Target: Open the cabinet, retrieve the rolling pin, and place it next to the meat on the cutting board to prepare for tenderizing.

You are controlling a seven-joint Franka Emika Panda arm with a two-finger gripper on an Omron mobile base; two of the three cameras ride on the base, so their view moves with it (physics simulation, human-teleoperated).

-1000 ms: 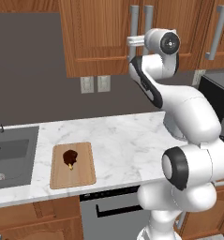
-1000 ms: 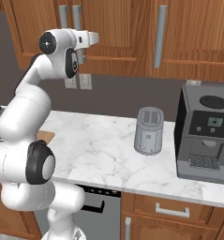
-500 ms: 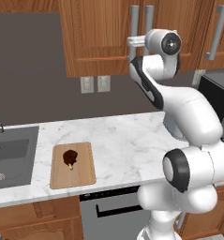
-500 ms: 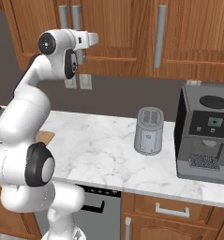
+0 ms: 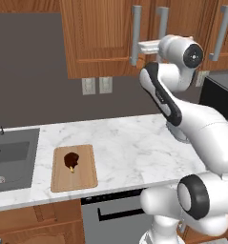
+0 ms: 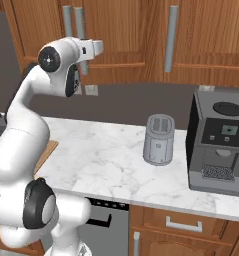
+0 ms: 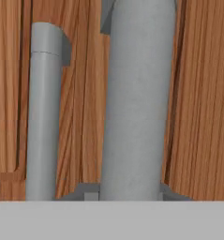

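Gripping the Cabinet Handle

Left base view: the gripper (image 5: 140, 46) is seen closed on the right door's bar handle (image 5: 135, 33) of the cabinet (image 5: 101, 38); the meat (image 5: 71, 160) lies on the cutting board (image 5: 75, 178). Right base view: the right door is shown slightly open. Hand view: the handle is framed between the fingertips (image 7: 87, 192).

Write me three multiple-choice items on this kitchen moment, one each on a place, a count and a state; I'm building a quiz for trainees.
1. Where does the meat lie?
A. in the sink
B. on the cutting board
C. on the toaster

2. How many bar handles does the hand view show?
A. two
B. one
C. four

3. How do the cabinet doors stand?
A. both wide open
B. one removed
C. one shut, one slightly open

Answers:
1 B, the dark lump sits on the light wooden board.
2 A, a near handle and a farther handle stand side by side.
3 C, the left door is shut and the right one slightly open, with the gripper at a handle.
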